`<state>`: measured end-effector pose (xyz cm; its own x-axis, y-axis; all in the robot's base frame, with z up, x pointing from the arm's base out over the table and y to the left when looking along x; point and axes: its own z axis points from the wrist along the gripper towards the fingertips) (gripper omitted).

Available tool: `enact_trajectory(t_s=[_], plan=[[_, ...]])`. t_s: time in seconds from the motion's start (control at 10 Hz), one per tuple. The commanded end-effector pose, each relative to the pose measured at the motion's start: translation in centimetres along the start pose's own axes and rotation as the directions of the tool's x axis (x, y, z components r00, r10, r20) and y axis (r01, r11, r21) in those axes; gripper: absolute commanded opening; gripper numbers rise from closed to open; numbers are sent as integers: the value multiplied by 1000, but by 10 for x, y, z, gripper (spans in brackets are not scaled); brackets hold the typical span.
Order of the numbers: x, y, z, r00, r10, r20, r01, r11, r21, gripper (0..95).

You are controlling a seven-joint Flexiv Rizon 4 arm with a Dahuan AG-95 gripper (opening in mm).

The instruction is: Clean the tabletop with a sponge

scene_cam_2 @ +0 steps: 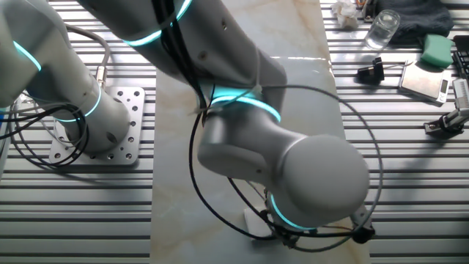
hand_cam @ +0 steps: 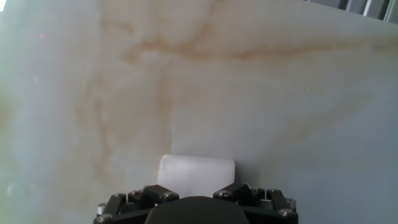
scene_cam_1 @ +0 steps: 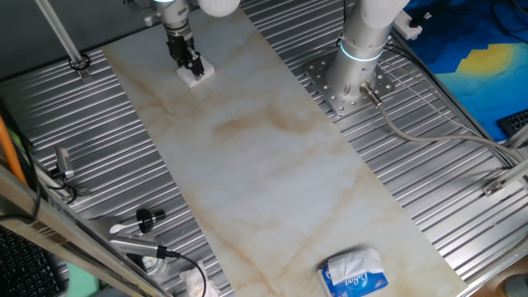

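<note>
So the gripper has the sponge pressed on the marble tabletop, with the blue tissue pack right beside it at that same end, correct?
Not quite. The gripper does hold the sponge on the tabletop, but the tissue pack lies at the opposite end, as one fixed view shows.

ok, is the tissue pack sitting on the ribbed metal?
No, the tissue pack lies on the marble tabletop, at the end opposite the sponge.

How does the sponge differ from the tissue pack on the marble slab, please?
The sponge is plain white; the tissue pack is blue and white with lettering. The sponge is smaller. The sponge sits under the gripper at one end of the tabletop; the pack lies free at the other. Both rest on the slab.
</note>
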<state>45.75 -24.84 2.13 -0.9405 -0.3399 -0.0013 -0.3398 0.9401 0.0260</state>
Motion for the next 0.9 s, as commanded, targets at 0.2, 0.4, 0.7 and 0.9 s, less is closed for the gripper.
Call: enact_trajectory(t_s=[0.2,0.4,0.7,0.9], plan=[[5,-4,3,1000,-2,6,2,1000,2,760],[7,-3,4,1000,1,9,-1,1000,3,760],[8,-2,7,1000,6,10,-6,1000,6,570],[7,-2,8,1000,7,10,-7,1000,8,380]])
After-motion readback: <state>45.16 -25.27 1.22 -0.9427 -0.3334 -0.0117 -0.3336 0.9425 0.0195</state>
